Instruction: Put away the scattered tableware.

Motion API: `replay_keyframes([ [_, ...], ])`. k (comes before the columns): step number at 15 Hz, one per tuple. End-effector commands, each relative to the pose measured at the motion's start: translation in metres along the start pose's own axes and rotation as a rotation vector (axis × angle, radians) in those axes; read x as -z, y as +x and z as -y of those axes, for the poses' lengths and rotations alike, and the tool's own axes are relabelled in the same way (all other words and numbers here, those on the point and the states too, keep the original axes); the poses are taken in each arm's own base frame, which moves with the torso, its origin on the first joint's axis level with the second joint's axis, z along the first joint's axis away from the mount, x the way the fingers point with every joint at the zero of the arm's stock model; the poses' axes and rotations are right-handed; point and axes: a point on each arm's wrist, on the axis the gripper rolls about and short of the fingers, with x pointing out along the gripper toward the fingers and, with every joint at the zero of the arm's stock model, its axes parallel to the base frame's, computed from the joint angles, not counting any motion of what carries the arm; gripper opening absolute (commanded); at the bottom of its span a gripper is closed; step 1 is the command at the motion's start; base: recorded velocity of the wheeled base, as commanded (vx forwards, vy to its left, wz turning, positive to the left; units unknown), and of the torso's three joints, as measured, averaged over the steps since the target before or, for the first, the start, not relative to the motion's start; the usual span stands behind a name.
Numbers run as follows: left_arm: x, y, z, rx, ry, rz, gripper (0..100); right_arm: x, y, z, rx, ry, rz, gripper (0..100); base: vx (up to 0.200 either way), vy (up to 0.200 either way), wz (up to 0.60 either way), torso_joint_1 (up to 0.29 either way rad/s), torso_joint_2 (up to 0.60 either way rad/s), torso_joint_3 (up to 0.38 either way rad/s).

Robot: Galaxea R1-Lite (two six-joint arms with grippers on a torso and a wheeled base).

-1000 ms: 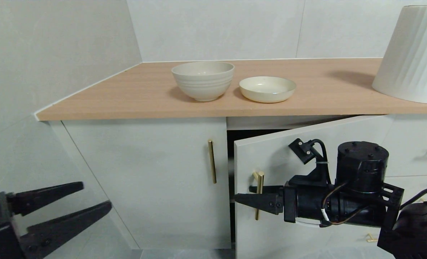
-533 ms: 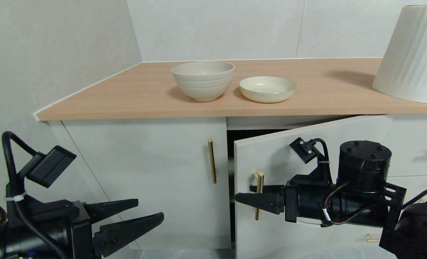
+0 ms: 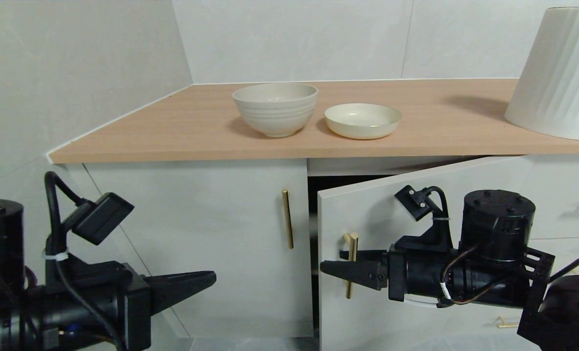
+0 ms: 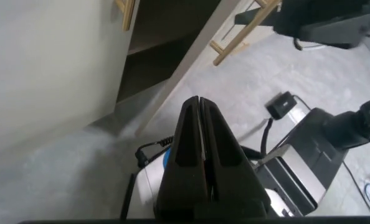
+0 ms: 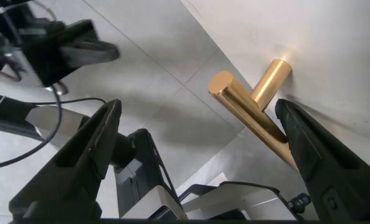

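Right gripper [image 3: 336, 262]: I have my fingers spread either side of the brass bar handle [image 3: 351, 263] on the white cabinet door [image 3: 416, 195], placed to pull it wider.
Door: ajar; I judge the cupboard behind is the tableware's destination.
Left gripper [image 3: 210, 278]: pressed together, empty, low.
Tableware: deep ribbed cream bowl [image 3: 275, 108] and shallow cream dish [image 3: 362, 120] side by side on the wooden countertop [image 3: 182, 131].

Pale tiled walls [image 3: 75, 73] meet a wooden countertop [image 3: 182, 131] in a corner.
White cabinet fronts [image 3: 197, 253] with brass handles [image 3: 287, 218] sit below; one door [image 3: 367, 214] stands ajar above grey floor [image 4: 253, 68].
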Motion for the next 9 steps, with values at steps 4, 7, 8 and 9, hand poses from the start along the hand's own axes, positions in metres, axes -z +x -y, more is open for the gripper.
replay_keyframes([
  [4, -0.022, 0.076, -0.016, 0.014, -0.028, -0.117, 0, -0.002, -0.003, -0.004, -0.008, -0.005, 0.008, 100, 0.000, 0.000, 0.00, 0.000, 0.00, 0.000],
  [7, -0.007, 0.127, -0.033, 0.049, 0.003, -0.036, 0, 0.000, -0.001, -0.008, -0.023, -0.008, 0.001, 100, 0.000, 0.000, 0.00, 0.000, 0.00, 0.000],
  [8, -0.003, 0.137, -0.035, 0.071, 0.000, 0.032, 0, 0.000, -0.002, -0.008, -0.022, -0.007, -0.001, 100, 0.000, 0.000, 0.00, 0.000, 0.00, 0.000],
  [9, -0.002, 0.144, -0.032, 0.092, -0.017, 0.096, 0, 0.000, -0.002, -0.008, -0.022, -0.007, -0.001, 100, 0.000, 0.000, 0.00, 0.000, 0.00, 0.000],
])
